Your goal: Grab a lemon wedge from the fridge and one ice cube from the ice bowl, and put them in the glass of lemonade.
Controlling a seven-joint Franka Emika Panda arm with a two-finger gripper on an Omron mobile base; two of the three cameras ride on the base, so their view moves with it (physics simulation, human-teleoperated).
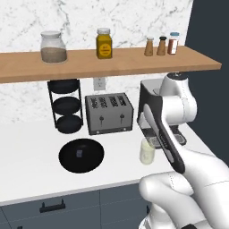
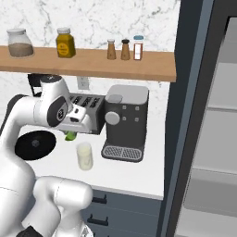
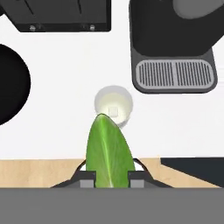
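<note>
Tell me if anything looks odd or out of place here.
The wedge clamped in the claw above the glass of lemonade is green, more lime than lemon. Nothing on the counter looks spilled or askew.

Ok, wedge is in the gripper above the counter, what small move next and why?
Probably ease the gripper slightly forward, then lower. It is shut on the green wedge, whose tip just overlaps the near rim of the glass of lemonade from above.

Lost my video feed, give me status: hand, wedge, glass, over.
Hand shut on green wedge. Hovering above glass of lemonade, wedge not yet in. Ice cube in ice bowl. Nothing blocking the drop.
</note>
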